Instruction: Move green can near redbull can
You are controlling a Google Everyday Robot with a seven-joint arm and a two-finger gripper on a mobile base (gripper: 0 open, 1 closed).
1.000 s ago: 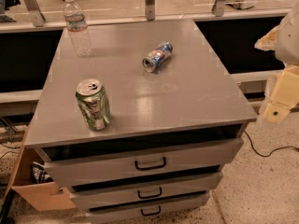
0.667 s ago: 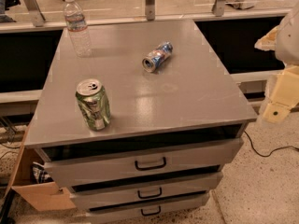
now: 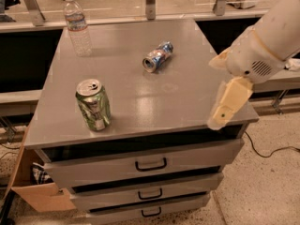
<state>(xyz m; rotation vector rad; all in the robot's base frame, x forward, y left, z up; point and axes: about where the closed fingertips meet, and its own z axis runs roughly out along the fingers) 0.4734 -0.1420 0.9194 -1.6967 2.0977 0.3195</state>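
Your green can [image 3: 93, 105] stands upright on the grey cabinet top [image 3: 187, 93], toward the front-left corner, silver lid and pull tab facing up; nothing touches it. Your redbull can [image 3: 157, 57] lies on its side near the middle of the top, toward the back, with 1 silver end turned to the front-left; the 2 cans are well apart, with bare grey surface between them.

You will find the gripper [image 3: 228, 100] at the right front edge of the cabinet top, hanging below the white arm [image 3: 267, 41] that enters from the upper right; it holds nothing and is well apart from both cans; whether it is spread or pressed together cannot be told from this view.

Note 1 clear water bottle [image 3: 77, 26] upright at the back-left corner, white cap on; it is apart from the redbull can. Below the top you have 3 drawers, each with a black handle [image 3: 151, 164]. A cardboard box [image 3: 33, 191] sits on the floor just beside the cabinet's left side; a black cable [image 3: 267, 151] runs along the speckled floor at the right.
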